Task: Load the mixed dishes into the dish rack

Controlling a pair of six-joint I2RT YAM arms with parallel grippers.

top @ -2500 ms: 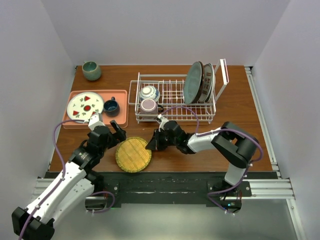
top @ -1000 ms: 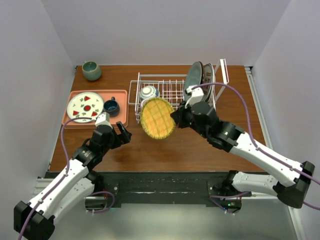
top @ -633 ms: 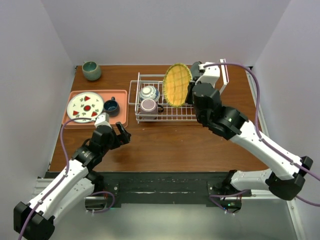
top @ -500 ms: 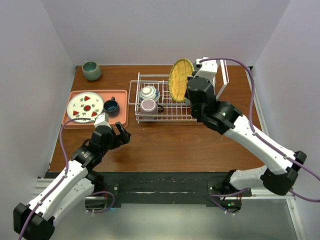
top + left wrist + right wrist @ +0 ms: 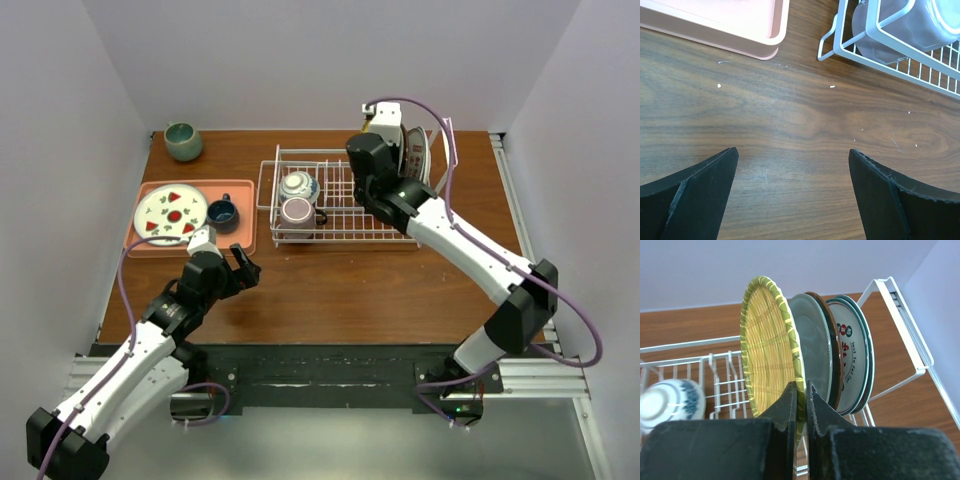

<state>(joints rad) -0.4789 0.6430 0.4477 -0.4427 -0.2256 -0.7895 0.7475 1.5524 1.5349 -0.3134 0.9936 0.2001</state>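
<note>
In the right wrist view my right gripper (image 5: 801,387) is shut on the lower rim of the yellow plate (image 5: 767,355). The plate stands on edge over the dish rack (image 5: 263,190), right beside the upright teal plate (image 5: 815,350) and the lettered white plate (image 5: 852,360). The blue-and-white bowl (image 5: 298,185) and the pinkish mug (image 5: 297,211) sit at the rack's left end. From above, my right arm hides the yellow plate. My left gripper (image 5: 792,152) hangs open over bare wood in front of the rack, holding nothing.
A salmon-pink tray (image 5: 240,240) at the left holds a white plate with red fruit marks (image 5: 170,212) and a dark blue cup (image 5: 221,212). A grey-green cup (image 5: 183,141) stands at the far left corner. The rack's tall wire end piece (image 5: 900,305) rises to the right of the plates.
My right arm lifted the yellow plate off the table front and carried it to the rack's right end, turning it on edge beside the teal plate. The left arm barely moved.
</note>
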